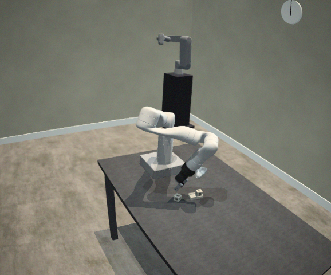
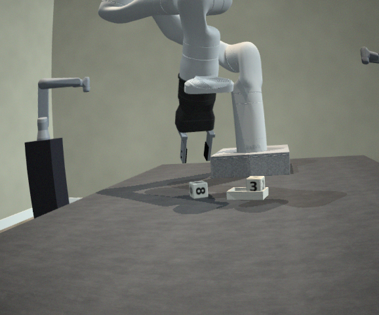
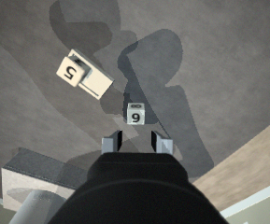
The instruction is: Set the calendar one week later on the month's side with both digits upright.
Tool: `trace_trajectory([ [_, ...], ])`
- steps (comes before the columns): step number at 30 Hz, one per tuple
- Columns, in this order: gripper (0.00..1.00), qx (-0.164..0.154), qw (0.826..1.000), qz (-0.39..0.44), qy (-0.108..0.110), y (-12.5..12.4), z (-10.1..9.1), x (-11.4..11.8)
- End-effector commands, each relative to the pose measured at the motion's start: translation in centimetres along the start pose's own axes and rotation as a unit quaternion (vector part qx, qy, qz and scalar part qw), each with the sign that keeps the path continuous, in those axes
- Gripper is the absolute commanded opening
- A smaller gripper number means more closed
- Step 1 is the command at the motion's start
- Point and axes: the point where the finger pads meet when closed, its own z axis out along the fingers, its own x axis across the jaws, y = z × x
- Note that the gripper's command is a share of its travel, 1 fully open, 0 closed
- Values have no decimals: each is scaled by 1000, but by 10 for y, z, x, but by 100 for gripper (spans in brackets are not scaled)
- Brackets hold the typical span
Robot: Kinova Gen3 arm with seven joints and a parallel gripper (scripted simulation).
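Going left to right as you see it from the outside view, your claw (image 1: 177,187) (image 2: 195,159) (image 3: 136,137) comes first, and it is open, with its two fingers wide apart and nothing between them. It hangs in the air, pointing down at a slant. Just about level with it from side to side, but lower down, is the loose cube (image 1: 177,197) (image 2: 198,189) (image 3: 135,114), which sits flat on the counter (image 1: 233,224) (image 2: 189,254) (image 3: 219,70). The side facing you shows an 8 lying on its side, and from the wrist its top looks like a 6. Next comes the little cream tray (image 1: 195,197) (image 2: 237,195) (image 3: 102,89), flat on the counter and apart from that cube. The other cube (image 1: 199,192) (image 2: 255,183) (image 3: 71,71) is at the tray's right end, showing you a 3 that stands the right way up, with a 5 on top. Farther back and to the right, the big block (image 1: 160,171) (image 2: 267,164) (image 3: 36,175) holds up your white arm (image 1: 186,133) (image 2: 248,125) (image 3: 36,205). You have just one cube in the tray, so the two are not side by side in there.
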Motion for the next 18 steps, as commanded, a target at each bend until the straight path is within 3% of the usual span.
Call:
trace_trajectory([
  [1,90,-5,1000,-2,1,-2,-1,-1],
  [12,90,-108,994,-2,1,-4,0,-1],
  [18,90,-124,992,-2,1,-4,-1,-1],
])
